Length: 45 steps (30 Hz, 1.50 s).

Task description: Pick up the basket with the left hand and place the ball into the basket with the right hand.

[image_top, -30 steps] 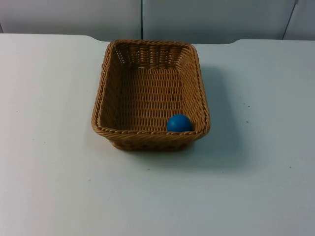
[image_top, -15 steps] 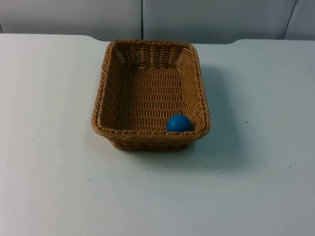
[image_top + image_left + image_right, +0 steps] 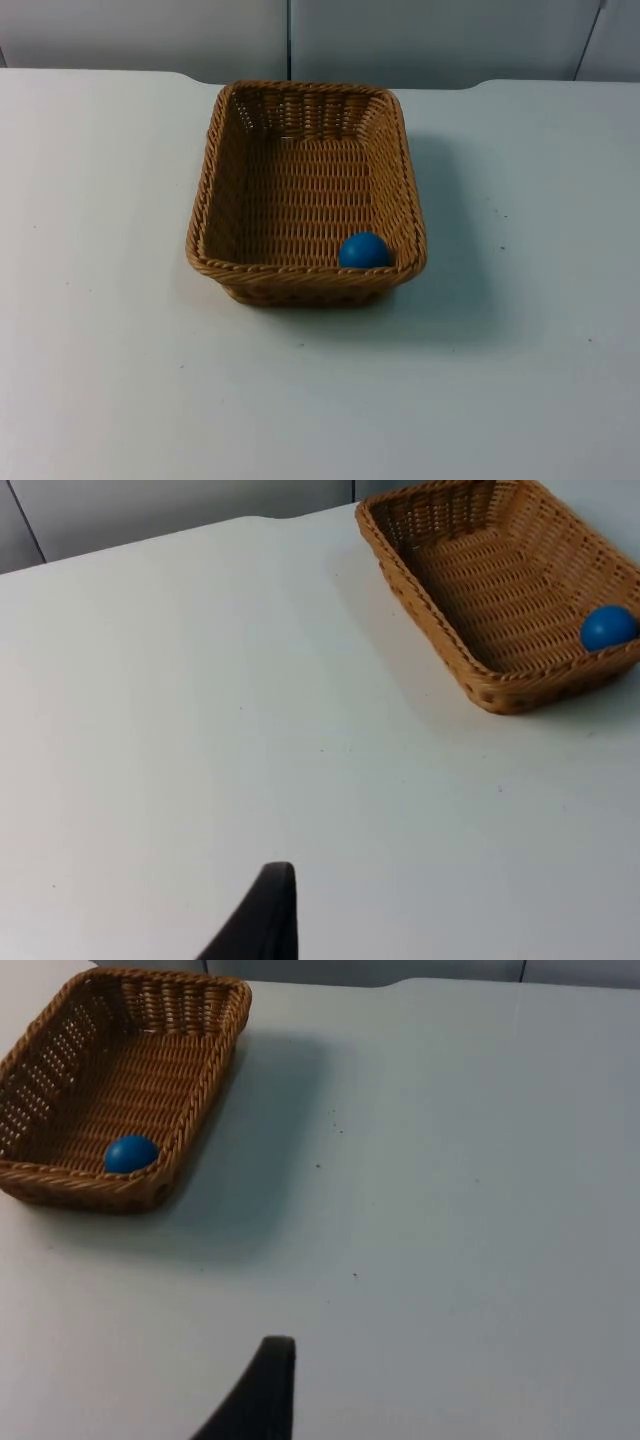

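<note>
White table runs back to a grey wall along the top of the frame. At centre in the top view sits the basket, flat on the table, with the ball inside at its lower right corner, against the near wall. Each wrist view shows 1 black fingertip, left gripper and right gripper, well apart from the basket; whether their fingers are spread or closed cannot be told.

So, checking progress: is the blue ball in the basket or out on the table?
In: the small blue ball lies inside the brown wicker basket, at a corner.
</note>
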Tool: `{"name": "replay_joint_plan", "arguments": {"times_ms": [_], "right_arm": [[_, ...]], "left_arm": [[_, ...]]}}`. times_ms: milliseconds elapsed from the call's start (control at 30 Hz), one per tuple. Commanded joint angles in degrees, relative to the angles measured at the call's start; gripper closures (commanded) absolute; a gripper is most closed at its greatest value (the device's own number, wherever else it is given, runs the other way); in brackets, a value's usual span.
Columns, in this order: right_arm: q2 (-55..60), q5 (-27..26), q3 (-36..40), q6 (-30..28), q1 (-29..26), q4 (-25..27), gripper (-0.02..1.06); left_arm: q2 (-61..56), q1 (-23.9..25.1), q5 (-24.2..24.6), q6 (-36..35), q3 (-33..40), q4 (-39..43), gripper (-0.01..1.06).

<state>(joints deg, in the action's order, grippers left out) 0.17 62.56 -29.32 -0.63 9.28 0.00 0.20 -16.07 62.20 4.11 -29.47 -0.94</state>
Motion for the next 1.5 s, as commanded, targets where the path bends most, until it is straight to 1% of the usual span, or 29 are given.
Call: {"name": "replay_joint_plan", "arguments": {"times_ms": [0, 600, 700, 733, 800, 833, 1333, 1433, 1467], "right_arm": [[-0.2, -0.8, 0.3, 0.2, 0.1, 0.0, 0.00], [-0.2, -0.8, 0.3, 0.2, 0.1, 0.0, 0.00], [-0.2, -0.8, 0.3, 0.2, 0.1, 0.0, 0.00], [-0.2, -0.8, 0.3, 0.2, 0.1, 0.0, 0.00], [-0.2, -0.8, 0.3, 0.2, 0.1, 0.0, 0.00], [-0.2, -0.8, 0.3, 0.2, 0.1, 0.0, 0.00], [-0.2, -0.8, 0.3, 0.2, 0.1, 0.0, 0.00], [-0.2, -0.8, 0.3, 0.2, -1.1, 0.0, 0.00], [-0.2, -0.8, 0.3, 0.2, -2.2, 0.0, 0.00]], "left_arm": [[-0.2, -0.3, -0.5, 0.1, 0.1, -0.6, 0.00], [-0.2, -0.3, -0.5, 0.1, 0.1, -1.1, 0.00], [-0.2, -0.4, -0.3, 3.9, 0.1, -3.5, 0.00], [-0.2, -0.4, -0.3, 3.9, 0.1, -3.5, 0.00], [-0.2, -0.4, -0.1, 7.1, 0.1, -5.6, 0.00], [-0.2, -0.4, -0.1, 7.3, 0.1, -6.0, 0.00], [-0.2, -0.3, -0.1, 6.4, 0.0, -6.3, 0.00], [-0.2, -0.1, -0.1, 6.4, 0.0, -6.3, 0.00], [-0.2, 0.7, -0.1, 6.4, 0.0, -6.3, 0.00]]}}
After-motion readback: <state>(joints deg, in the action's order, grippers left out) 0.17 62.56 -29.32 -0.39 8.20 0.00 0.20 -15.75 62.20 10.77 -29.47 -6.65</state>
